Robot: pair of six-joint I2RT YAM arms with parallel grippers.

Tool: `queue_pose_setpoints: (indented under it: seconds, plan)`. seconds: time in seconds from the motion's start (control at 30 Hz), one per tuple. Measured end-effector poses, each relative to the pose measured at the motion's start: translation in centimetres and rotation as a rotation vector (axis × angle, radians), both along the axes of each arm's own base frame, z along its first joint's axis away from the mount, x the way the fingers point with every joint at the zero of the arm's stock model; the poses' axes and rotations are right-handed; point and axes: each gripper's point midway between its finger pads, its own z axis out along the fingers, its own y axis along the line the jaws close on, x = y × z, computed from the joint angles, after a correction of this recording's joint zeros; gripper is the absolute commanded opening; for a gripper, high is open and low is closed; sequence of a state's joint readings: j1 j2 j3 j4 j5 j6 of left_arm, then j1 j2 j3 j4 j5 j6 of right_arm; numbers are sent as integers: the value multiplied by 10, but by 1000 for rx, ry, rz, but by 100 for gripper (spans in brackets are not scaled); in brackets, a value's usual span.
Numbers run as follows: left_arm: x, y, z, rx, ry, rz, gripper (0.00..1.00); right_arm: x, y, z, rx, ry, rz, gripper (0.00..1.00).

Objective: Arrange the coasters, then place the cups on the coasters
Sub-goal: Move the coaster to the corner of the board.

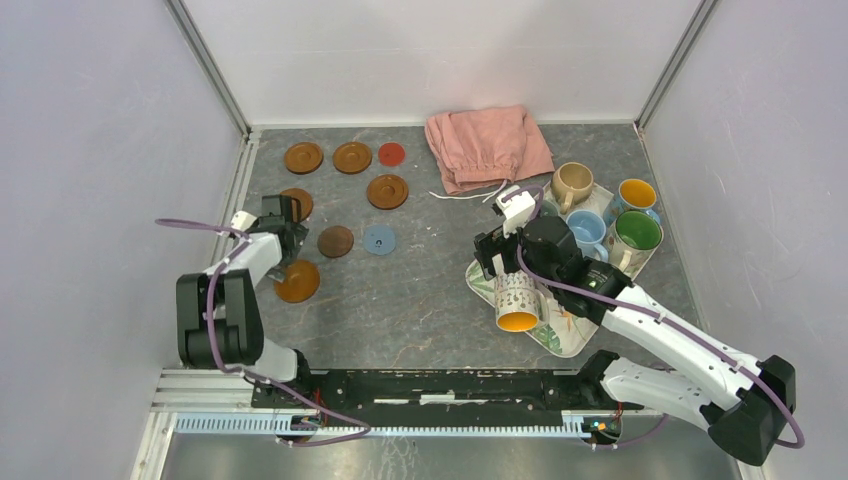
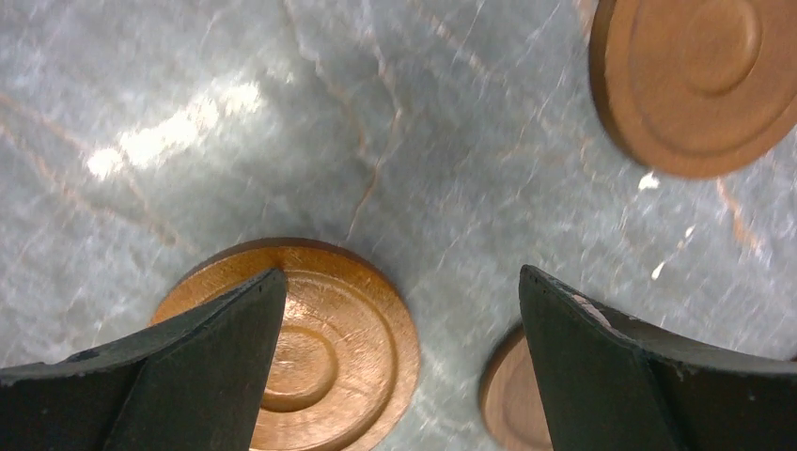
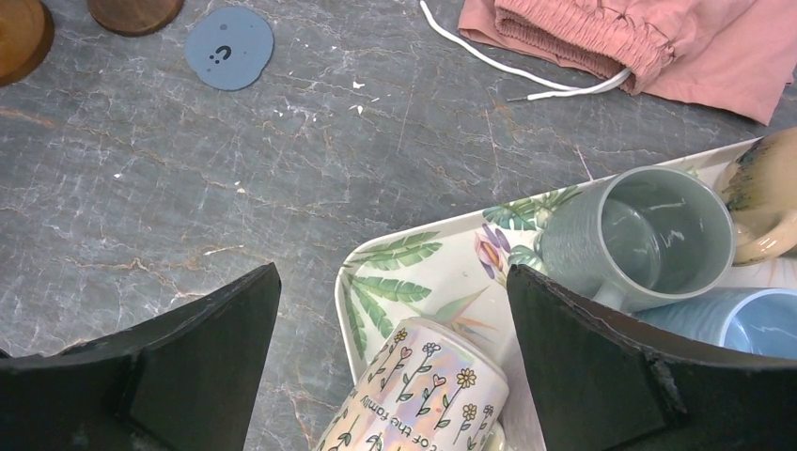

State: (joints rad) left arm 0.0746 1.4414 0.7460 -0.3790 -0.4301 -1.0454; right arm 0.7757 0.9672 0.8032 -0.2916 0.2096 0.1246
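Several brown coasters lie at the left, among them a far one (image 1: 352, 157), a dark one (image 1: 336, 241) and a golden one (image 1: 297, 281), with a red coaster (image 1: 391, 154) and a blue coaster (image 1: 379, 239). My left gripper (image 1: 288, 238) hangs open low over them. Its left finger overlaps a golden coaster (image 2: 320, 348) in the wrist view, with nothing between the jaws. On the leaf tray (image 1: 560, 338) stand a beige cup (image 1: 572, 183), a light blue cup (image 1: 586, 228) and a green-inside cup (image 1: 636, 233). A flowered cup (image 3: 423, 395) lies on its side. My right gripper (image 3: 393, 277) stands open above it.
A pink cloth (image 1: 488, 145) with a white cord lies at the back, between the coasters and the tray. A grey-green cup (image 3: 639, 235) stands close to my right finger. White walls close in the table on three sides.
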Motion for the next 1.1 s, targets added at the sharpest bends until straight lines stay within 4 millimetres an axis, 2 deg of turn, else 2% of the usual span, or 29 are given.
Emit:
queue_pose_setpoints:
  seconds: [0.2,0.4,0.77,1.1]
  plan:
    - [34,24,0,23,-3,26,100,0,0,0,-2,-1,2,98]
    - [66,36,2,37,-21,9,100,0,-1,0,-7,-3,1,98]
    - [105,31,5,19,-79,-73,100,1,-2,0,-14,-8,-7,98]
    - [116,21,7,-22,-113,-122,100,2,-3,0,-20,-13,-9,98]
